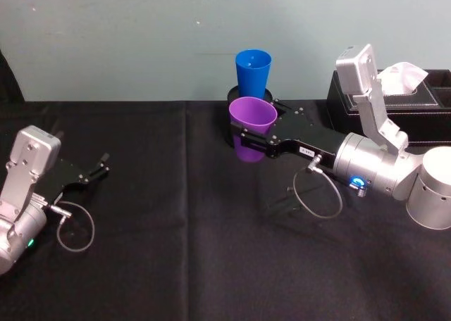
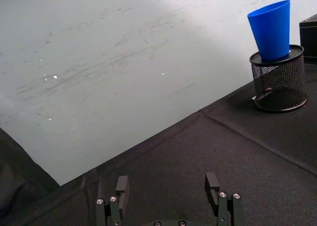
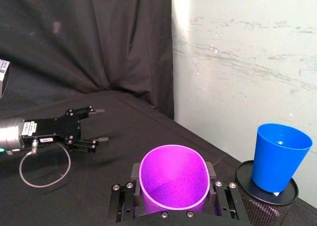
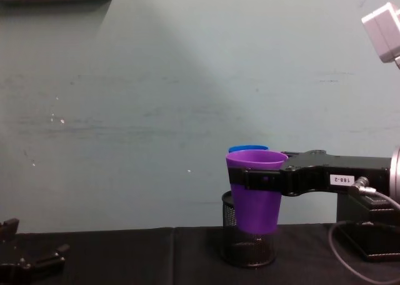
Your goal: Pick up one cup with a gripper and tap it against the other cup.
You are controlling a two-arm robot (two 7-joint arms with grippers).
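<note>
Black cloth below, my right gripper clamps the purple cup at 6 o'clock of the blue cup; a hard tap could topple its mesh holder, while my left gripper idles open at 8 o'clock.

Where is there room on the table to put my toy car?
The widest bare cloth lies in the middle, between the left gripper and the right gripper holding the purple cup. Crowded at the back right: the blue cup in its mesh holder, then the tissue box.
</note>
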